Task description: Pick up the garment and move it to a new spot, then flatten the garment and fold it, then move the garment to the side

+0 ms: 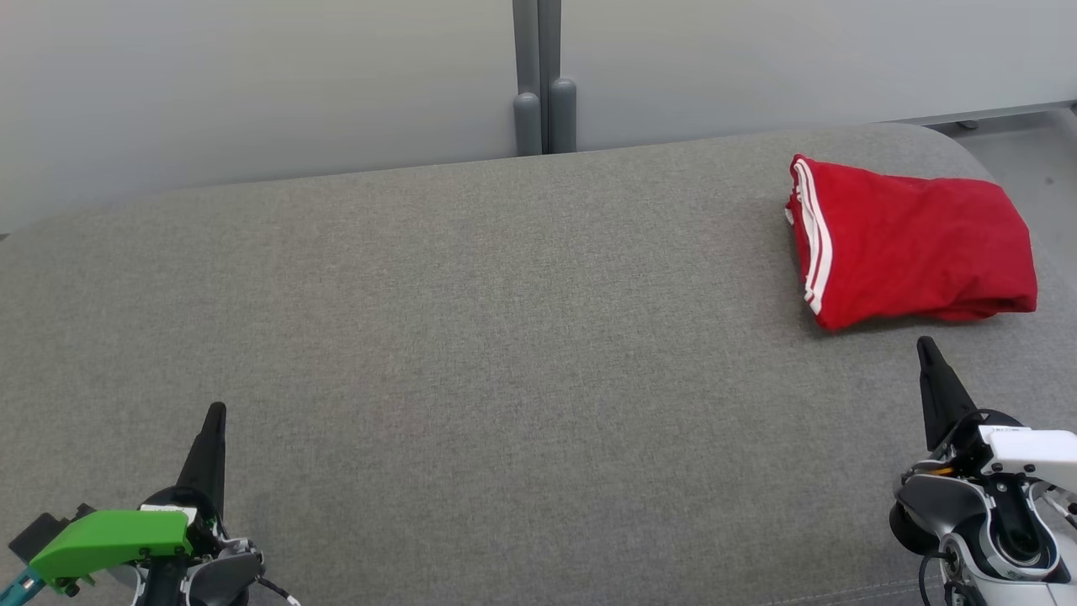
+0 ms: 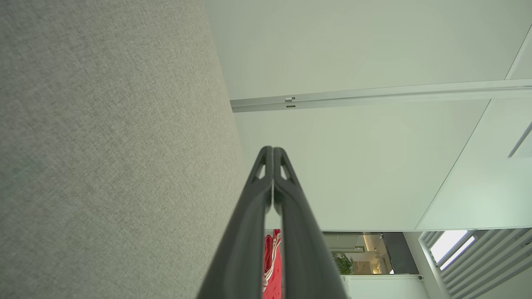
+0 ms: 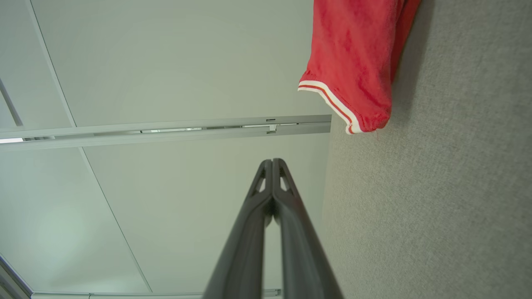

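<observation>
The left pincer (image 1: 215, 412) hovers over the near left part of the grey fabric-covered table (image 1: 505, 337), its two dark fingers pressed together and holding nothing. A green cover (image 1: 109, 539) sits on its wrist, which the bottom edge of the head view cuts off. In the left wrist view this pincer (image 2: 273, 149) shows its tips meeting. Only a thin sliver of the red garment (image 2: 272, 265) appears in the gap between the fingers lower down, with the table (image 2: 104, 145) running along one side.

Beyond the table stand pale partition panels (image 1: 252, 84), joined by two grey posts (image 1: 545, 101).

There is one garment. The red garment (image 1: 917, 240) lies folded well to the right of the left pincer and farther forward. It is just ahead of the right pincer (image 1: 925, 343), near its tip but apart from it. Its long axis runs left to right across the table, dipping slightly nearer at the right end. The white-striped edge faces left, toward the left pincer's side. Folded as it is, I cannot tell what kind of garment it is.

The right pincer is also closed and empty, and its white wrist housing (image 1: 1026, 446) is partly cut off at the frame's corner. In the right wrist view its fingertips (image 3: 272, 162) touch. The garment (image 3: 353, 50) lies beyond them to one side on the table (image 3: 436, 207), cut off by the top edge. Two white bands with a red line between them show along its hem.
</observation>
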{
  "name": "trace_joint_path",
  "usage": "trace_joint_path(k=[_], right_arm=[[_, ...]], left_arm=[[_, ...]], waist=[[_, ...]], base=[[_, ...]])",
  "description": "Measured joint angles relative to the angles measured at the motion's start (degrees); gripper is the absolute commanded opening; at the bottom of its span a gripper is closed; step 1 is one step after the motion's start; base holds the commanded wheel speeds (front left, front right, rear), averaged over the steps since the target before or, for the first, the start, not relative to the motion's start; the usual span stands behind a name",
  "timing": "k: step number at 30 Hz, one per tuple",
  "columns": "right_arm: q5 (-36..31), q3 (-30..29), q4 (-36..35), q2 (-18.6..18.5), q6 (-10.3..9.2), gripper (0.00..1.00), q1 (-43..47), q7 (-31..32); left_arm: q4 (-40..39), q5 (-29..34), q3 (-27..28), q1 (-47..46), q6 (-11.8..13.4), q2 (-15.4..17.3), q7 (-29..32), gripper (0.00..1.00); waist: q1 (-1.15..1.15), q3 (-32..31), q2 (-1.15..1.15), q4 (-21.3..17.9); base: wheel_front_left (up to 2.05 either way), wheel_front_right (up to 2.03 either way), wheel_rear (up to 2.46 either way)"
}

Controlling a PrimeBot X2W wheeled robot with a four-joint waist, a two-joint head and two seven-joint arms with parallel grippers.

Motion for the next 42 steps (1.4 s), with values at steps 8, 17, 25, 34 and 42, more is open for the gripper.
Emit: trace_joint_path(k=[8, 17, 25, 34, 42], right_arm=[[0.00, -0.04, 0.09, 0.01, 0.01, 0.00, -0.02, 0.05], [0.00, -0.13, 0.22, 0.02, 0.01, 0.00, -0.03, 0.13], [0.00, -0.23, 0.33, 0.03, 0.01, 0.00, -0.03, 0.31], [0.00, -0.30, 0.37, 0.03, 0.02, 0.00, -0.04, 0.32], [-0.01, -0.33, 0.41, 0.04, 0.02, 0.00, -0.05, 0.37]], left_arm=[[0.04, -0.01, 0.03, -0.01, 0.00, 0.00, 0.00, 0.00], [0.09, 0.00, 0.07, -0.02, -0.01, -0.01, 0.01, 0.00], [0.12, 0.00, 0.11, -0.03, -0.01, -0.01, 0.01, 0.00], [0.15, 0.00, 0.13, -0.03, -0.01, -0.01, 0.09, 0.00], [0.19, 0.00, 0.15, -0.04, -0.02, -0.01, 0.09, 0.00]], waist=[[0.00, 0.00, 0.00, 0.00], [0.00, -0.01, 0.00, 0.00], [0.00, -0.01, 0.00, 0.00], [0.00, -0.01, 0.00, 0.00], [0.00, -0.02, 0.00, 0.00]], base=[[0.00, 0.00, 0.00], [0.00, 0.00, 0.00], [0.00, 0.00, 0.00], [0.00, 0.00, 0.00], [0.00, 0.00, 0.00]])
